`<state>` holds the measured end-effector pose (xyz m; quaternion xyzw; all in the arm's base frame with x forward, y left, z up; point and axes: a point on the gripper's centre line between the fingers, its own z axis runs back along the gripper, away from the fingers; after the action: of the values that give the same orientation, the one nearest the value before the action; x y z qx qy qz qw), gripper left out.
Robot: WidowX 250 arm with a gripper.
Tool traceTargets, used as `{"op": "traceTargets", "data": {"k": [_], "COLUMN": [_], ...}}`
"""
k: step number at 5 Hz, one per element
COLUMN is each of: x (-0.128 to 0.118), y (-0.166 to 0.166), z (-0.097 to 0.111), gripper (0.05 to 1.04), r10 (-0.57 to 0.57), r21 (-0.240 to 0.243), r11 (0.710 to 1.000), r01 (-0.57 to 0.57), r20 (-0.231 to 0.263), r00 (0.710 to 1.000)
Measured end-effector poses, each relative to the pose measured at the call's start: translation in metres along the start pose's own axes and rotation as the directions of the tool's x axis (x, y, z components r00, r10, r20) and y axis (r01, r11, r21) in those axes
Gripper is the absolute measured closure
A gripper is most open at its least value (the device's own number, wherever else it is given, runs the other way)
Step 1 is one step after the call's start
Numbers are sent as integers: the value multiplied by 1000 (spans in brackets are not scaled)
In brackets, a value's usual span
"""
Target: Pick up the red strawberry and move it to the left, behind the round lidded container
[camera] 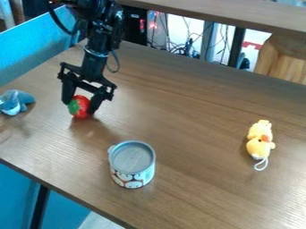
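The worktop is brown, with wood grain and a soft shine of light. Behind its far edge there are tangled cables, and above them a brown board crosses the far side. At the far left stands a light blue panel, and a dark table leg goes down below the near left edge.

The toy strawberry, red with green leaves, is in the left part of the worktop. It is between the two jaws of the black gripper, which point downward and pinch it from both sides. Whether its bottom touches the wood, I cannot tell.

At the left edge of the view, a blue plush toy lies near the gripper, but apart from it. A round tin, with gray top and printed figures on its side, stands upright to the near right of the strawberry, between it and the near edge. Well apart, on the right side, lies a yellow plush duck with a white loop at its near end.
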<state>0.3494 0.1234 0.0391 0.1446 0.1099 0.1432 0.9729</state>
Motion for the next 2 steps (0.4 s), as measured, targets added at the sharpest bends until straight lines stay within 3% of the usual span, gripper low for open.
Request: {"op": "traceTargets", "data": {"k": [1,2], "x": [-3,-5], "y": [3,4], "z": [-1,-2], "gripper": [214,67], "r10": [11,29], "r21": [-88,-174], "r11": [996,984], "r01": [-14,-37], "r20": [-35,-44], "r00": [999,999]}}
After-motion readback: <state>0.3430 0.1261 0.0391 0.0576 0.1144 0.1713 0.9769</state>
